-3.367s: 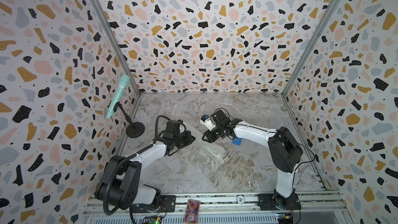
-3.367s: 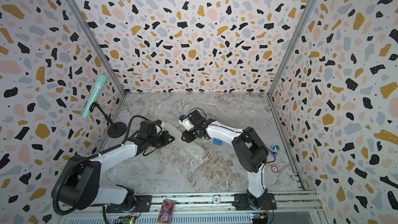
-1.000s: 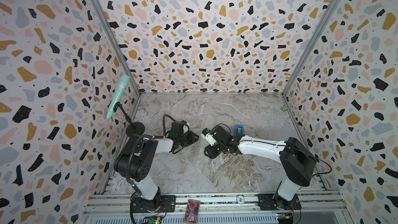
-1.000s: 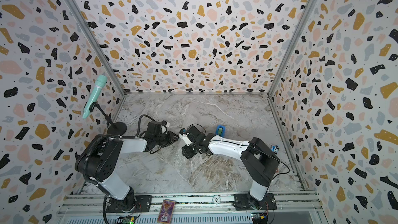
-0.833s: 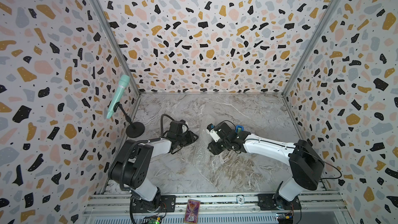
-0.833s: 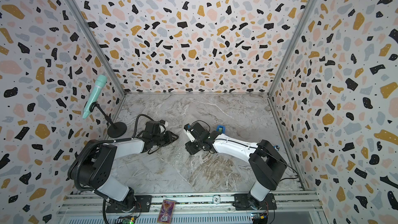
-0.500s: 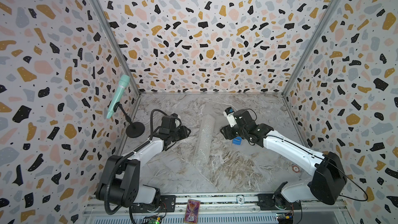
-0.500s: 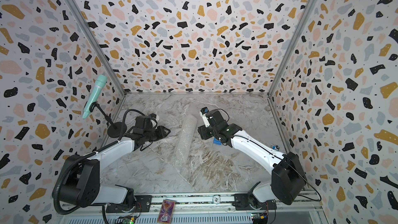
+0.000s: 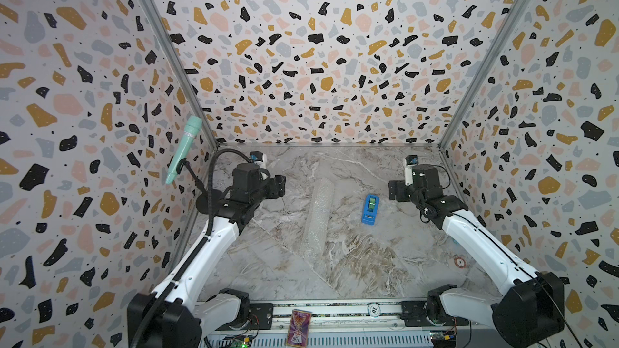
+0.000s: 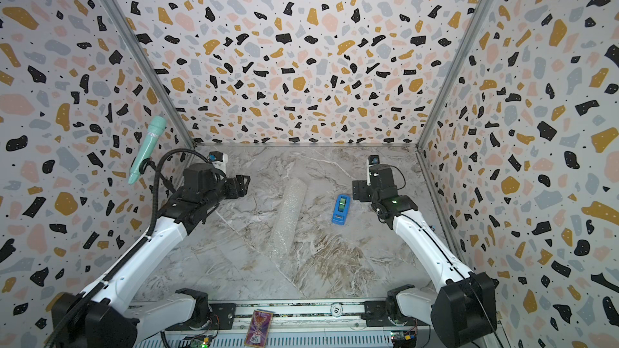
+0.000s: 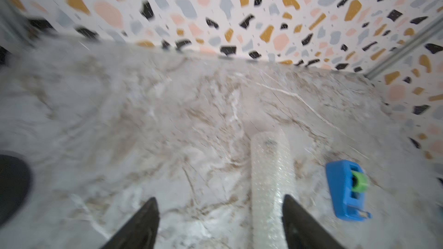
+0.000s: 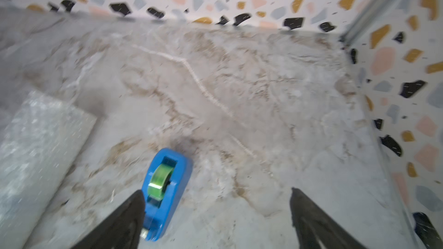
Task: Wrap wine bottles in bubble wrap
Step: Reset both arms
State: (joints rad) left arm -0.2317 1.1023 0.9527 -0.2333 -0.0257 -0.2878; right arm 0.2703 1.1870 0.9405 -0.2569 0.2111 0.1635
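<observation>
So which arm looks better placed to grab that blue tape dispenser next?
Probably the right. The blue tape dispenser lies between the bubble wrap roll and the right tool, close to its open jaws in the right wrist view. The left tool would have to reach across the roll.

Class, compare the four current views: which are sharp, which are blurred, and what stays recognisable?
Both top views: sharp, bubble wrap and tape dispenser crisp. Left wrist view: motion-smeared tabletop, dispenser readable. Right wrist view: blurrier, wrap still recognisable.

Clear dotted bubble wrap (image 9: pixel 316 215), blue tape dispenser (image 9: pixel 369 209), grey-veined marble table (image 9: pixel 294 279), terrazzo-speckled walls (image 9: pixel 318 45).
</observation>
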